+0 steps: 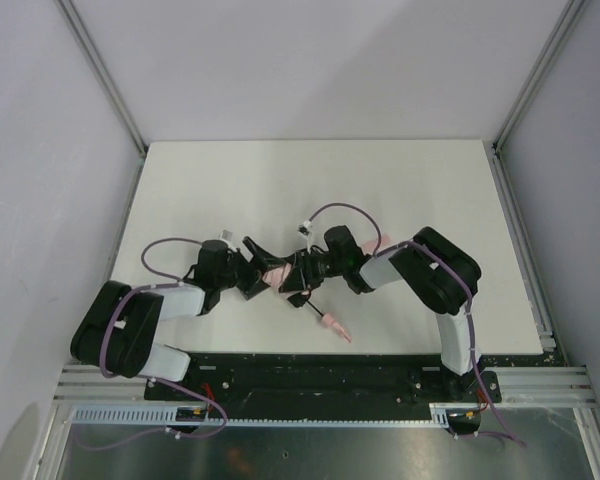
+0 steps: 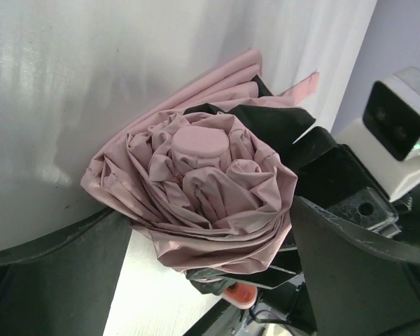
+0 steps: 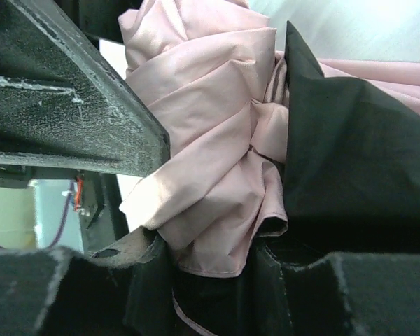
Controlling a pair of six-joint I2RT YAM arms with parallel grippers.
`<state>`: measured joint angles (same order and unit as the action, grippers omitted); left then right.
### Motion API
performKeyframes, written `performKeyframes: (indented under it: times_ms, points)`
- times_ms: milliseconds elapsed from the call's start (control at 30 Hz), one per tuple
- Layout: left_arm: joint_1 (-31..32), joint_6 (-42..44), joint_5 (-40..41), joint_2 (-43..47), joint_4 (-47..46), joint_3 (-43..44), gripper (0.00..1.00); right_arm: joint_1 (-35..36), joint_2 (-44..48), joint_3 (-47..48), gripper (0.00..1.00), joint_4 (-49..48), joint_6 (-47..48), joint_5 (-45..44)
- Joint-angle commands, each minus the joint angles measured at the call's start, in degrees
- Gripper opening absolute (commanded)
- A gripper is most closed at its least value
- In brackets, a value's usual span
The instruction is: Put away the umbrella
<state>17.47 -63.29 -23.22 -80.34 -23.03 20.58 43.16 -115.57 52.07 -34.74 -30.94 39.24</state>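
The umbrella (image 1: 276, 276), folded pale pink fabric with black lining, is held just above the table (image 1: 280, 180) between both arms. Its pink handle (image 1: 332, 324) points toward the near edge. My left gripper (image 1: 254, 272) is open. In the left wrist view its fingers (image 2: 56, 273) stand wide on either side of the umbrella's bunched top end (image 2: 196, 175), apart from the fabric. My right gripper (image 1: 306, 272) is shut on the umbrella. In the right wrist view, pink folds (image 3: 203, 161) are pinched between the jaws of that gripper (image 3: 217, 280).
The right arm's wrist camera (image 2: 399, 133) sits close behind the umbrella in the left wrist view. Grey walls with metal rails (image 1: 105, 75) enclose the table on three sides. A black base rail (image 1: 310, 375) runs along the near edge.
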Motion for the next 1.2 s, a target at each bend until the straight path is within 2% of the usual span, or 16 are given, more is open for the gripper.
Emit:
performKeyframes:
  times_ms: [0,233,433,533,633,733,833,933,1167]
  points:
    - [1.34,-3.68,2.68,-3.80,0.30,-2.77,0.99,-0.67,-4.76,-2.97,0.00,-6.41,-11.27,6.35]
    - [3.12,-6.93,7.92,-2.92,0.31,-5.96,0.96,-2.02,-7.43,-4.37,0.00,-19.54,-22.64,10.54]
    - [4.49,-7.62,8.22,-10.59,0.10,-3.30,0.94,-2.18,-7.67,-4.35,0.00,-20.53,-23.07,11.47]
    - [5.09,-6.65,8.97,-12.85,-0.69,-2.07,0.84,-2.05,-7.59,-4.35,0.00,-19.02,-21.67,11.64]
    - [5.64,-5.36,10.07,-14.01,-2.71,-1.66,0.66,-2.05,-7.64,-4.35,0.00,-18.06,-20.70,11.73]
    - [5.89,-4.08,10.71,-14.46,-4.84,-2.26,0.50,-1.92,-6.74,-3.84,0.00,-13.23,-17.12,10.57]
    - [6.00,-2.63,11.11,-15.14,-6.15,-2.94,0.37,-1.22,-4.65,-2.03,0.01,-2.84,-10.08,7.02]
    - [5.99,-1.39,11.49,-16.13,-7.11,-3.31,0.25,-0.02,-2.59,0.47,0.13,7.55,-3.48,2.23]
    - [6.01,-0.45,10.84,-17.60,-7.74,-3.34,0.07,1.92,2.48,5.61,0.41,25.28,6.41,-11.63]
